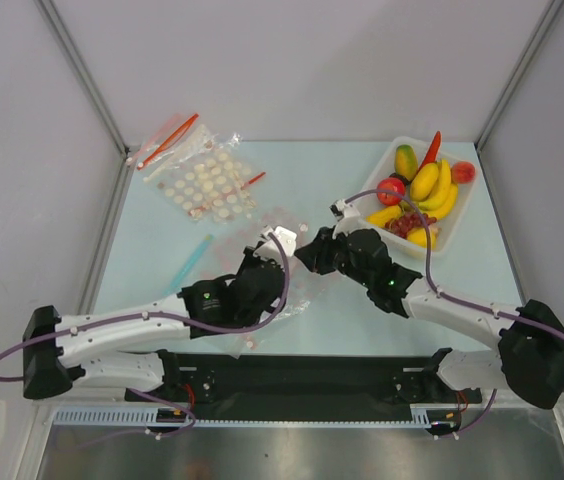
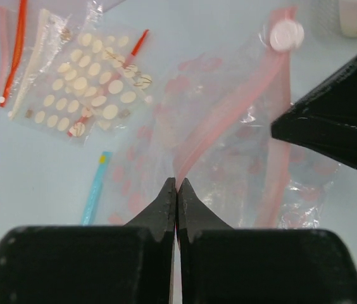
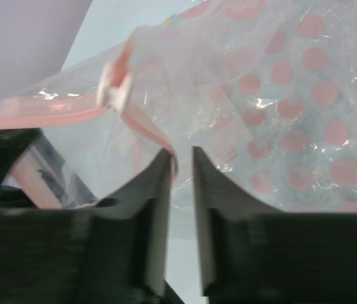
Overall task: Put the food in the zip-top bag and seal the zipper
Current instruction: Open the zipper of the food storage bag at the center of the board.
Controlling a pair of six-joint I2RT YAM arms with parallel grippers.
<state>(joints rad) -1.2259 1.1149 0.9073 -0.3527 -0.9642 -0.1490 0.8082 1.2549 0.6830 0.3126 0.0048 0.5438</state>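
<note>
Both meeting mid-counter: left hand (image 2: pixel 176 185) pinching tight on the zip-top bag (image 2: pixel 242 158) at its pink zipper (image 2: pixel 219 126), right hand (image 3: pixel 180 166) at the same strip, open by a narrow gap. Food (image 1: pixel 424 190) sitting in the white tray (image 1: pixel 459 222) toward the far right corner.

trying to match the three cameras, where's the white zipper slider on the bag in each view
top external: white slider at centre, between the two grippers.
left wrist: slider upper right.
right wrist: slider upper left, blurred.
Shared landmark: the pink zipper strip it sits on.
</note>
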